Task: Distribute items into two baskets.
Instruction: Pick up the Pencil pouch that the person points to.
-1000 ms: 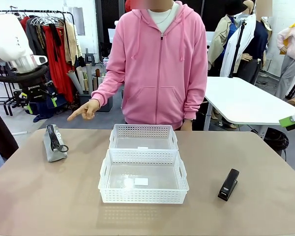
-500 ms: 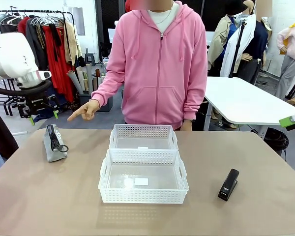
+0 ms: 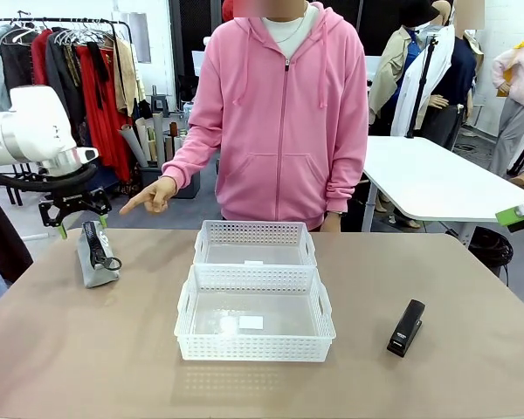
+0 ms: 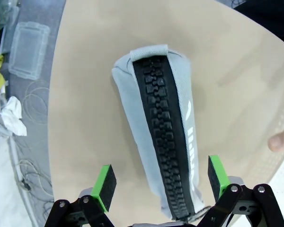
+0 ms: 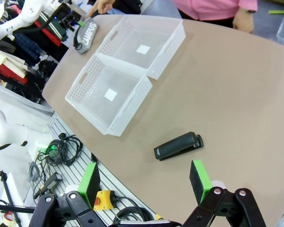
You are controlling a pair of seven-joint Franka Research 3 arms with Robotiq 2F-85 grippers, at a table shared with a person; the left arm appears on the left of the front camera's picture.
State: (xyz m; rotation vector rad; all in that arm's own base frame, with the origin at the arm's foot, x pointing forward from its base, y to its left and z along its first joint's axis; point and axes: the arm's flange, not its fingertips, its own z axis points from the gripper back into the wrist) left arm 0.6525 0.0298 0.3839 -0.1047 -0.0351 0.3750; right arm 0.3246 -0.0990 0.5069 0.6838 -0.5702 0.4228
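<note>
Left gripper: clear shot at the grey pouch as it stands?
Probably yes: the left gripper hangs open above the pouch, straddling its width, nothing between. The person's pointing hand is off to one side.

The soft grey zip pouch (image 5: 86, 34) says "CAMPUS" on its side in big white letters. The white plastic basket with holes in its sides (image 5: 132, 106) has a small white sticker (image 5: 110, 94) inside. The matching white basket (image 5: 173, 46) touching it has its own sticker (image 5: 143, 49). Both stickers look blank from here.
</note>
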